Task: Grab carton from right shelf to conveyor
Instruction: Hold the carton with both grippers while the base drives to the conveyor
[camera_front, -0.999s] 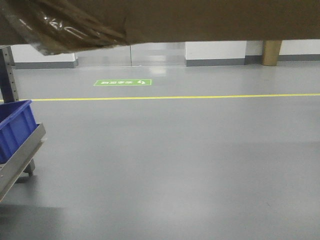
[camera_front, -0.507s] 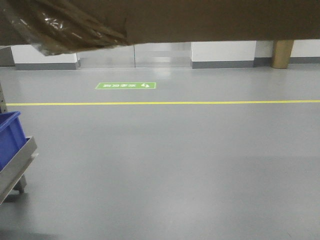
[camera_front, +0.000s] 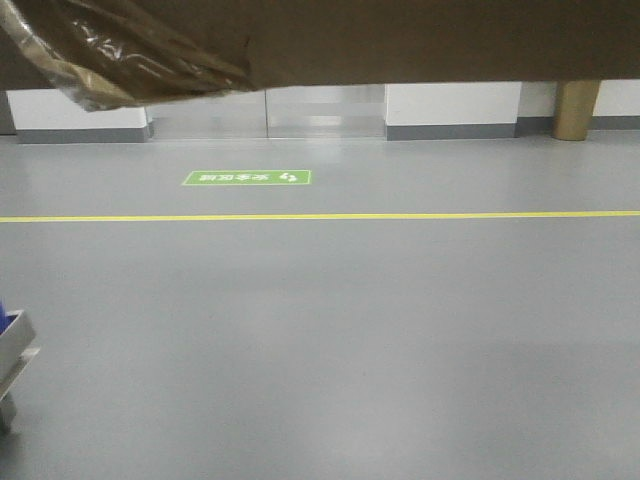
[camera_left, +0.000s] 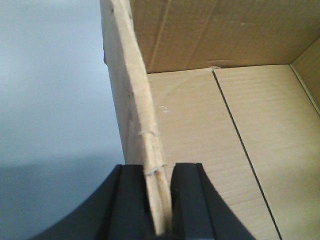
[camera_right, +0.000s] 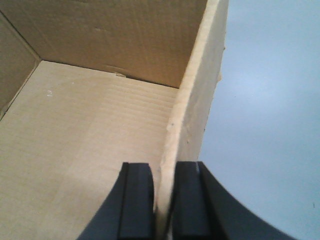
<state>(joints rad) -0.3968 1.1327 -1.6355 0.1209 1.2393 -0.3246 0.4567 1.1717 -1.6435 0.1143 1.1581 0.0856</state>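
Front view: the carton (camera_front: 400, 40) spans the top edge, its tape wad (camera_front: 110, 60) at upper left, above the grey floor (camera_front: 350, 340) with its yellow line (camera_front: 320, 216). Left wrist: the left gripper (camera_left: 159, 200) pinches one carton wall — jaws nearly closed on the cardboard. Right wrist: the right gripper (camera_right: 163, 200) clamps the opposite wall likewise.

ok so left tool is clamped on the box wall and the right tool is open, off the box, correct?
Not quite. The left tool is clamped on the box wall, but the right tool is not open: the right wrist view shows it shut on a box wall as well.
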